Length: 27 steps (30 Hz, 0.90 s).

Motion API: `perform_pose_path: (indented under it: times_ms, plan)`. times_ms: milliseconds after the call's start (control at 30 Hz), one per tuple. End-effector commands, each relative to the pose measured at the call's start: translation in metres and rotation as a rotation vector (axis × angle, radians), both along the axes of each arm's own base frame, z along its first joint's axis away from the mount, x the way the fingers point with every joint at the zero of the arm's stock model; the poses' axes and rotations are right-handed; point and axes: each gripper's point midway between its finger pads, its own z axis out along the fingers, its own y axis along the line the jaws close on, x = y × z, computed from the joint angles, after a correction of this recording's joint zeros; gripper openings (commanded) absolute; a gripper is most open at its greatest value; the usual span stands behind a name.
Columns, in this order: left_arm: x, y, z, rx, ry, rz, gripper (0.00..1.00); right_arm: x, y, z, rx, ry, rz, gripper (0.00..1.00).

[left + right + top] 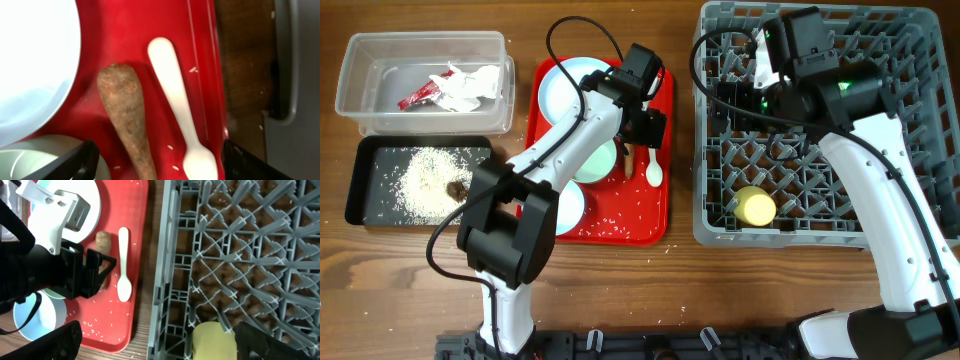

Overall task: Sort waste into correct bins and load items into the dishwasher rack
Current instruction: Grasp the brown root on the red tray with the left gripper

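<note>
My left gripper (638, 138) is open and hovers low over the red tray (620, 225), its fingers (160, 167) either side of the brown carrot-like stick (127, 120) and the white spoon (180, 110). The pale blue plate (560, 85) and two bowls (570, 205) lie on that tray, with loose rice grains (100, 327). My right gripper (745, 80) is open and empty above the grey rack (910, 150); the yellow cup (212, 340) stands nearer the front of the rack. The clear tub (360, 100) holds the sachet wrapper (425, 92) and napkin (475, 85). The black tray (365, 200) holds rice and a brown lump (453, 187).
The rack's tall left wall (162, 255) stands close to the red tray's right rim, with a narrow strip of wood between. My left arm (570, 130) lies diagonally across the red tray. Bare table (400, 280) lies along the front.
</note>
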Motion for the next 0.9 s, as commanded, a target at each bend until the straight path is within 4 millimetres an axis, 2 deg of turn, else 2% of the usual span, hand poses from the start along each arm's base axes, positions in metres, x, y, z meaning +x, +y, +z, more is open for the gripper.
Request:
perform_pose_path:
  times_ms: [0,100,267,467,633,667,733,867]
  plan:
    - [0.002,0.008,-0.008,0.030,-0.029,0.005,0.76,-0.001,-0.003,-0.002,-0.021,0.013,-0.012,1.00]
    - [0.007,0.012,-0.017,0.048,-0.064,0.018,0.76,-0.003,-0.004,-0.003,-0.024,0.023,-0.012,0.99]
    - [0.013,0.017,-0.027,0.046,-0.102,0.086,0.58,-0.005,-0.005,-0.004,-0.027,0.031,-0.012,1.00]
    - [0.007,0.020,-0.044,0.050,-0.101,0.086,0.49,-0.006,-0.005,-0.008,-0.030,0.041,-0.011,1.00]
    - [0.004,0.023,-0.061,0.052,-0.106,0.088,0.48,-0.006,-0.005,-0.008,-0.031,0.041,-0.011,1.00]
    - [0.005,0.022,-0.060,0.049,-0.111,0.088,0.44,-0.006,-0.005,-0.008,-0.030,0.041,-0.011,1.00]
    - [0.006,0.022,-0.060,0.047,-0.115,0.088,0.28,-0.006,-0.005,-0.008,-0.031,0.041,-0.011,1.00]
    - [0.008,0.021,-0.057,0.043,-0.121,0.089,0.16,-0.006,-0.005,-0.008,-0.030,0.041,-0.011,1.00]
